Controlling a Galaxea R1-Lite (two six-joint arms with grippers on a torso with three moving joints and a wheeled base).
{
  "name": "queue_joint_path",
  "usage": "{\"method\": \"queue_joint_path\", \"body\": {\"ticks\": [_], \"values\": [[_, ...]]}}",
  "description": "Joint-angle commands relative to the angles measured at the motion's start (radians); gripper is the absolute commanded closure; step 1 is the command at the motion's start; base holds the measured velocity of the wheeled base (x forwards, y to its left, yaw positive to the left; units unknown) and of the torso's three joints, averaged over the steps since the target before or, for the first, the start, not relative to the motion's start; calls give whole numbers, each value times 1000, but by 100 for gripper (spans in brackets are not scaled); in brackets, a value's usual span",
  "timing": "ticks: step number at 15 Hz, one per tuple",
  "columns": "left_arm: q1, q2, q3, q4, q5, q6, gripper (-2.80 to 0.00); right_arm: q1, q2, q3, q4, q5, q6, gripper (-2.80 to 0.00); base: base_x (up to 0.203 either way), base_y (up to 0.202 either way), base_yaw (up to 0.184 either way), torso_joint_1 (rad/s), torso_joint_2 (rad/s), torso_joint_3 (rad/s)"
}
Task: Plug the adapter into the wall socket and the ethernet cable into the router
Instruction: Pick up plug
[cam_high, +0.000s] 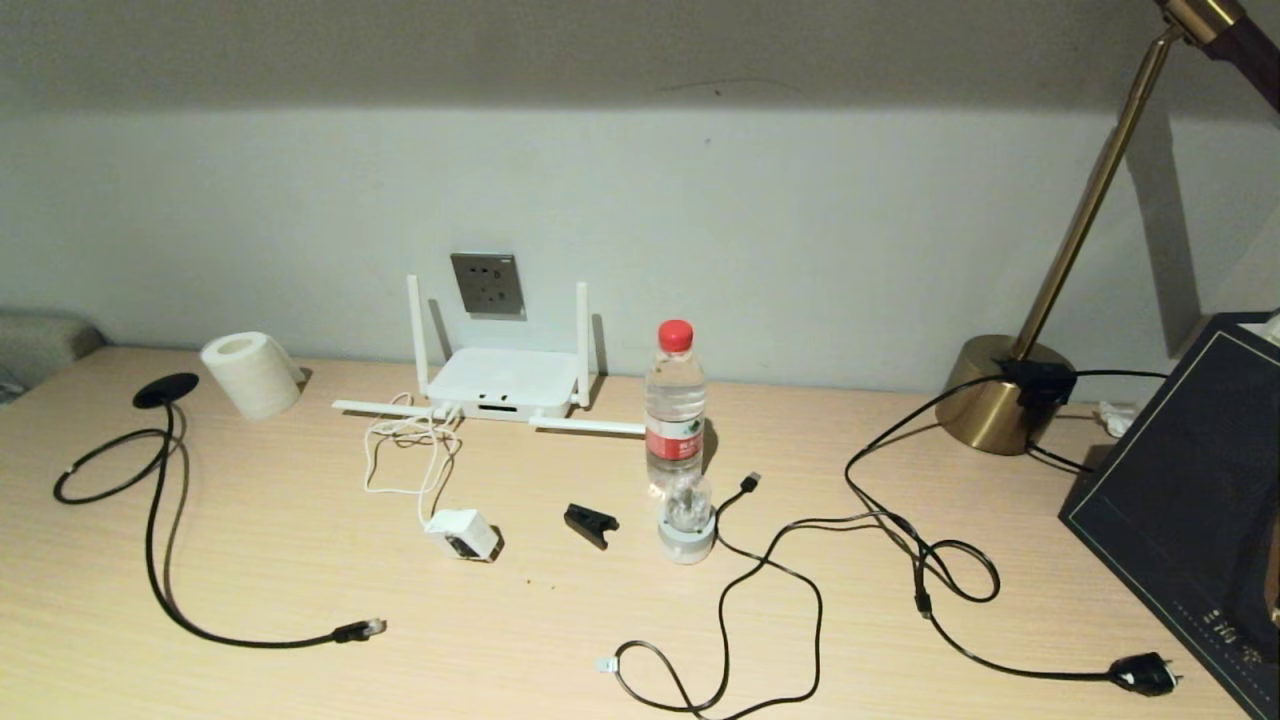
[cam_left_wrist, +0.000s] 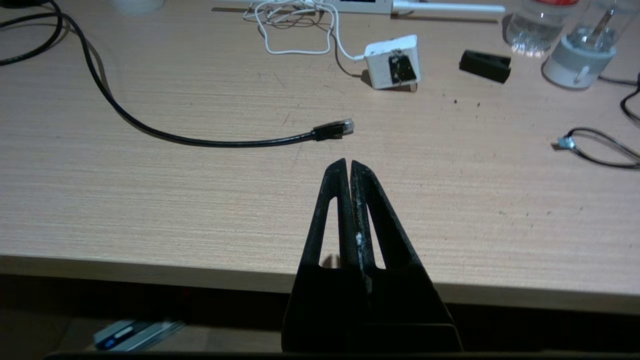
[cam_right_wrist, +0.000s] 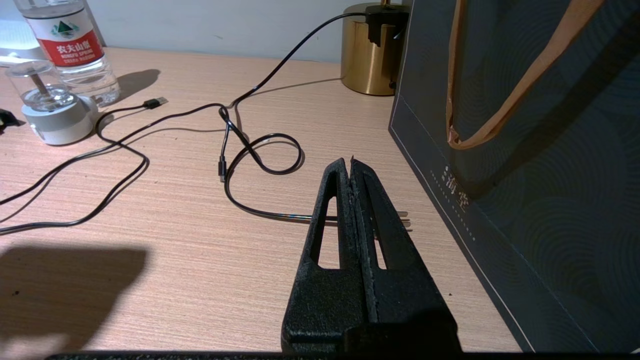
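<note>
1. Nothing is plugged in yet. I judge I am at the very start: both my arms are drawn back at the near edge of the table (cam_left_wrist: 150, 210), and neither holds anything.
2. My left gripper (cam_left_wrist: 348, 165) has its jaws pressed together, empty. Just ahead of their tips lies the clear connector of the ethernet cable (cam_left_wrist: 334, 130), apart from them.
3. Farther ahead of those jaws, slightly to one side, sits the adapter (cam_left_wrist: 392, 62) on its side, dark prong face showing, its white cord running back to the router (cam_high: 503, 382).
4. The wall socket (cam_high: 487, 284) is on the wall directly above the router, well beyond my jaws.
5. My right gripper (cam_right_wrist: 351, 164) also has its jaws closed on nothing, above a black cable, beside a dark gift bag (cam_right_wrist: 525, 175).
6. The next move probably calls for opening the left jaws and reaching forward to the adapter or the connector.
7. Count: one adapter, one wall socket, one router with four antennas, one ethernet cable.
</note>
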Motion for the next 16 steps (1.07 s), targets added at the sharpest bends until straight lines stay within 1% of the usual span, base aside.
{"method": "queue_joint_path", "body": {"ticks": [1,3,5,6,7,9,11,12,13,15,16], "values": [[-1,22,-86,3,-23,40,0,0,0,35,-1,0,0,0,0,0,0,0,0,0],[-2,146,-202,4,-99,64,0,0,1,35,-1,0,0,0,0,0,0,0,0,0],[-14,386,-355,7,-209,97,0,0,1,35,0,0,0,0,0,0,0,0,0,0],[-23,526,-424,7,-264,133,0,0,0,35,-1,0,0,0,0,0,0,0,0,0],[-31,663,-481,6,-302,189,0,0,2,35,-1,0,0,0,0,0,0,0,0,0],[-42,950,-610,3,-361,341,0,0,2,35,-1,0,0,0,0,0,0,0,0,0],[-51,1186,-732,3,-408,526,0,0,2,35,-1,0,0,0,0,0,0,0,0,0],[-56,1284,-785,2,-437,642,0,0,1,35,-1,0,0,0,0,0,0,0,0,0],[-59,1370,-835,3,-462,776,0,0,2,35,-1,0,0,0,0,0,0,0,0,0],[-67,1494,-910,13,-512,1095,0,0,2,35,-1,0,0,0,0,0,0,0,0,0],[-74,1545,-932,29,-544,1238,0,0,0,35,-1,0,0,0,0,0,0,0,0,0]]}}
